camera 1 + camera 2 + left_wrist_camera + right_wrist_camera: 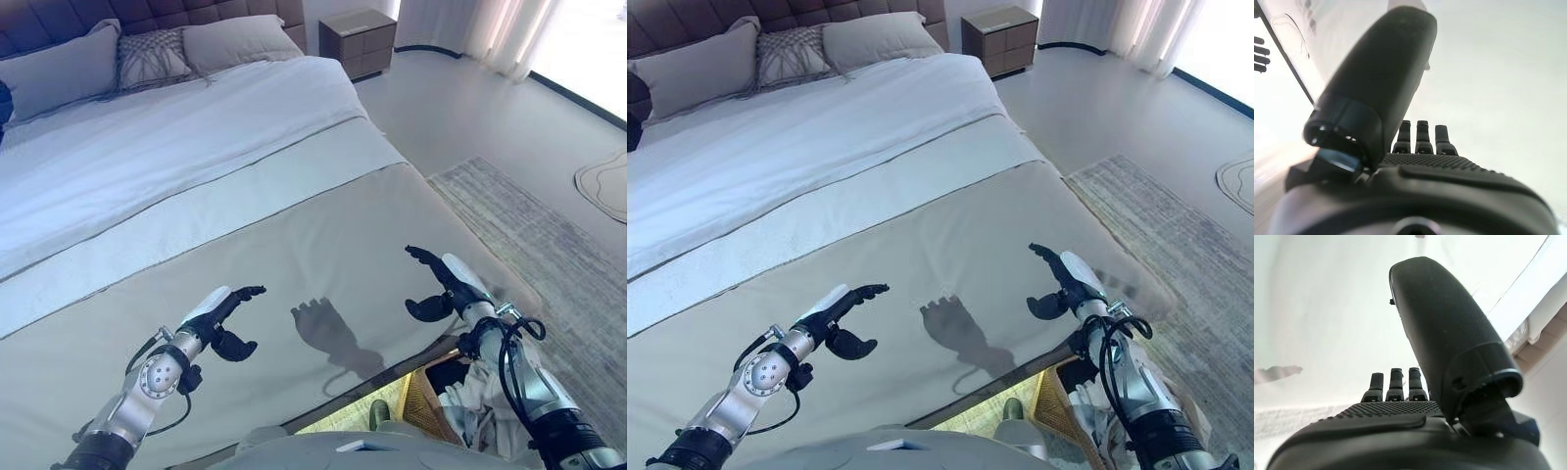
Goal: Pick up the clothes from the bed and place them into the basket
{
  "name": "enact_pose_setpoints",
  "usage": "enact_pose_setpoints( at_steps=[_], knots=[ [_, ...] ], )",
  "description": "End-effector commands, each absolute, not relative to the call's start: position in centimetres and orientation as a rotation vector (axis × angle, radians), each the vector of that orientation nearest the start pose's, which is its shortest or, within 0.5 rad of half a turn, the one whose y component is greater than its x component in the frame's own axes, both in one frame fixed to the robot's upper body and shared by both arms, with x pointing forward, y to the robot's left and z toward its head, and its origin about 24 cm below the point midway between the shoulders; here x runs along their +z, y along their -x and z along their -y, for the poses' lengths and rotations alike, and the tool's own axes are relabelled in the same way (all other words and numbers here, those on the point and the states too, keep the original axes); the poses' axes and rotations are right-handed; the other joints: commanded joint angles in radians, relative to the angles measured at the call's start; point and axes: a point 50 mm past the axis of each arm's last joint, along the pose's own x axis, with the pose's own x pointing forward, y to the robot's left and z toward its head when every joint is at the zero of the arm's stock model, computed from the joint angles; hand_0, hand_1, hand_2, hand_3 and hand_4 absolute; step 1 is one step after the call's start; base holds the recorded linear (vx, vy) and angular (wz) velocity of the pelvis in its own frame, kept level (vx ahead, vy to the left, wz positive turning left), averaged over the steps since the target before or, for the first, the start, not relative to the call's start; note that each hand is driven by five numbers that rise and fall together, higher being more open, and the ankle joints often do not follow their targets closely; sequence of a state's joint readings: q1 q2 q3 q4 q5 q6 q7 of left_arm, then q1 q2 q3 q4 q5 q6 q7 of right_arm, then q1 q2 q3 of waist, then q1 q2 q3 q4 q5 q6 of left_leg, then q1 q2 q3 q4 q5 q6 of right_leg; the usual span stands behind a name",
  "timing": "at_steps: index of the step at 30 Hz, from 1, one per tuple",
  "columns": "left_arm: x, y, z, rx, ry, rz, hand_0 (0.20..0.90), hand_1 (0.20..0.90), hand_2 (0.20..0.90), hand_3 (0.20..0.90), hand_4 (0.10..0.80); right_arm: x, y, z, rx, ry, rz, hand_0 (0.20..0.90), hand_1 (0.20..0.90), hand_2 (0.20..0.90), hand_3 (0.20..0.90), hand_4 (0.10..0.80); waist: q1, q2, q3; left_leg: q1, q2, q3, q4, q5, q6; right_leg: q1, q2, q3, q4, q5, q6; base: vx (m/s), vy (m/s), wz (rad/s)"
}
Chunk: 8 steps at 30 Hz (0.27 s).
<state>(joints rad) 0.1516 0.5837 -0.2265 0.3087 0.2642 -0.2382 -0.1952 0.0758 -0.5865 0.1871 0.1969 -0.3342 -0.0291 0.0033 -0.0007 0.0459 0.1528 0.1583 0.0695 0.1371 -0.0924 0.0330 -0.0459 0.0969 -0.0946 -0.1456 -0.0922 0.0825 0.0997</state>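
My left hand (220, 318) hovers open and empty above the grey bed cover (323, 245) near the foot of the bed. My right hand (446, 284) hovers open and empty over the cover's right corner. In each wrist view the left hand (1420, 166) and the right hand (1400, 406) show straight fingers with nothing between fingers and thumb. A woven basket (419, 397) stands on the floor at the bed's foot, under my right arm, with pale clothes (470, 397) in it. The bed's surface in front of me is smooth cover and white sheet (176, 147).
Grey pillows (147, 59) lie at the dark headboard. A dark item (3, 103) shows at the left edge of the bed. A wooden nightstand (358, 39) stands at the far right of the bed. A grey rug (549, 245) covers the floor on the right.
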Motion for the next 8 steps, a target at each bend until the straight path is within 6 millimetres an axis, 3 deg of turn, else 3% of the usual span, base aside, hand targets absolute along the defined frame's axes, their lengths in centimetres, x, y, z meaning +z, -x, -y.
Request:
enact_pose_setpoints(
  at_steps=[1,8],
  knots=[
    [-0.21,-21.37,-24.15,-0.443,-0.792,-0.232,0.9,0.9,0.9,0.9,0.8,2.75,-23.97,23.01,0.22,0.917,-0.103,0.9,0.9,0.9,0.9,0.8,0.006,-0.021,-0.044,-0.035,-0.014,-0.032,0.048,-0.052,0.008,0.009,-0.013,-0.058,0.101,-0.105,0.013,0.037,0.016,0.05],
    [-0.67,-21.05,-23.85,-0.429,-0.741,-0.243,0.9,0.9,0.9,0.9,0.8,2.47,-23.63,22.44,0.241,0.902,-0.105,0.9,0.9,0.9,0.9,0.8,0.006,-0.027,-0.039,-0.033,-0.014,-0.034,0.046,-0.052,0.01,0.013,-0.014,-0.056,0.101,-0.106,0.015,0.011,0.004,0.02]
  ],
)
